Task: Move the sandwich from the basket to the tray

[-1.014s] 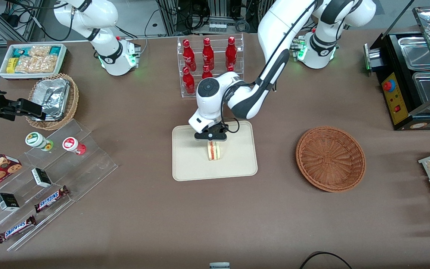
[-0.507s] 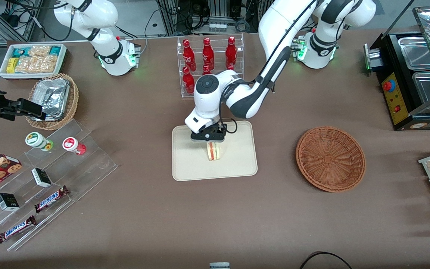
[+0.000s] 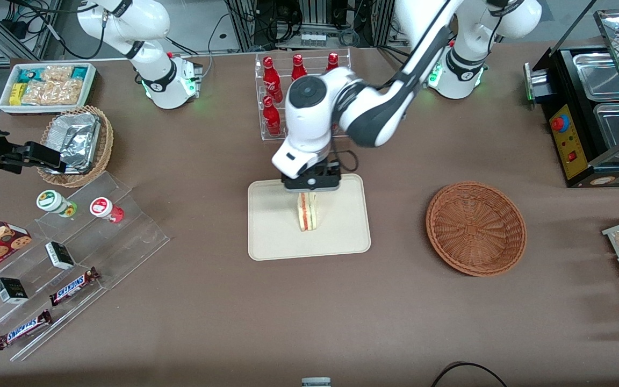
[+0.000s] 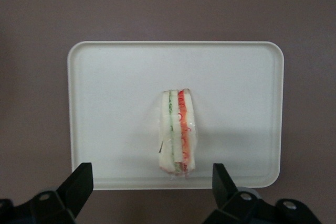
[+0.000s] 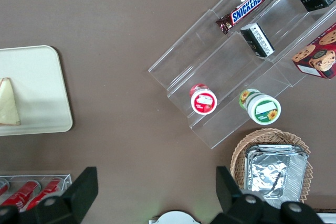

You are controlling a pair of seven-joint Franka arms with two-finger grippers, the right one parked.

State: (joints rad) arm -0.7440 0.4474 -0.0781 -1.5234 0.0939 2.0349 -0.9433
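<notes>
The sandwich [image 3: 307, 212], a pale bread wedge with red and green filling, stands on its edge in the middle of the cream tray [image 3: 274, 236]. The wrist view shows the sandwich [image 4: 178, 132] resting on the tray [image 4: 105, 103] by itself. My gripper [image 3: 310, 188] hangs well above the tray's farther edge, open, its black fingertips [image 4: 80, 181] spread wide with nothing between them. The reddish-brown wicker basket [image 3: 476, 228] sits empty on the table toward the working arm's end.
A clear rack of red bottles [image 3: 299, 80] stands farther from the camera than the tray, partly covered by the arm. An acrylic stepped shelf [image 3: 73, 252] with snacks and a tan basket with foil [image 3: 76, 142] lie toward the parked arm's end.
My gripper has let go of the sandwich and risen straight up away from the tray. The sandwich stays standing on the tray where it was.
</notes>
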